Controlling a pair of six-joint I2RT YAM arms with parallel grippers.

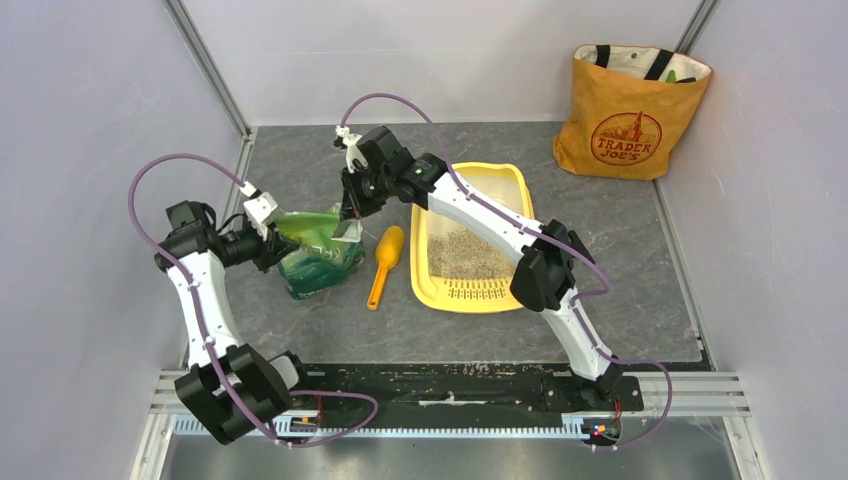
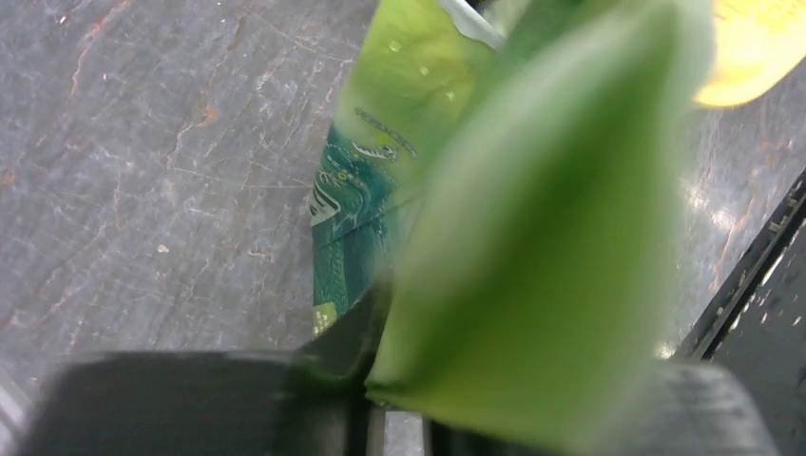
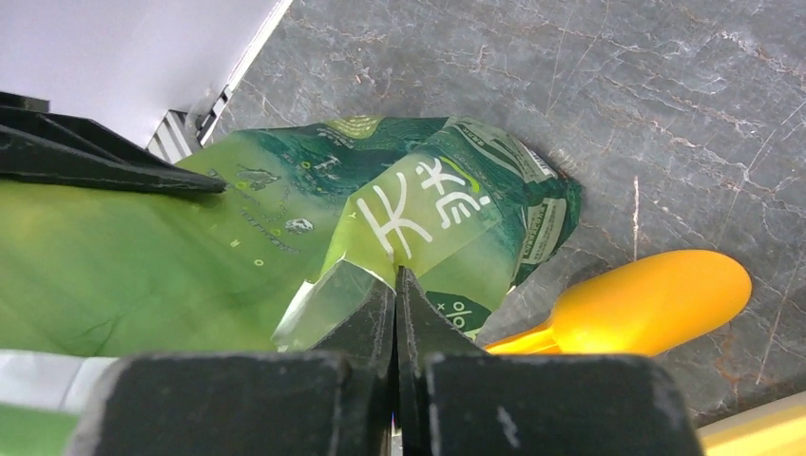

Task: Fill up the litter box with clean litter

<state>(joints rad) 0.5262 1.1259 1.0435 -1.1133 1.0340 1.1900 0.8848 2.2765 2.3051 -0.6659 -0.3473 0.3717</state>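
Note:
The yellow litter box (image 1: 428,275) lies mid-table with its slotted grate at the near end. Grey-beige clean litter (image 1: 468,255) covers part of its floor. The crinkly green litter bag (image 1: 322,255) stands to its left, with an orange-yellow scoop (image 1: 385,262) between them. My left gripper (image 1: 272,242) is shut on the bag's left side; in the left wrist view (image 2: 380,380) blurred green film (image 2: 532,266) covers the middle of the frame. My right gripper (image 1: 348,216) is shut on the bag's top edge; in the right wrist view (image 3: 395,285) it pinches the film (image 3: 418,204) beside the scoop (image 3: 646,304).
An orange Trader Joe's tote bag (image 1: 632,100) stands at the back right against the wall. White walls close in the left, back and right sides. The black base rail (image 1: 440,385) runs along the near edge. The right arm reaches across the litter box.

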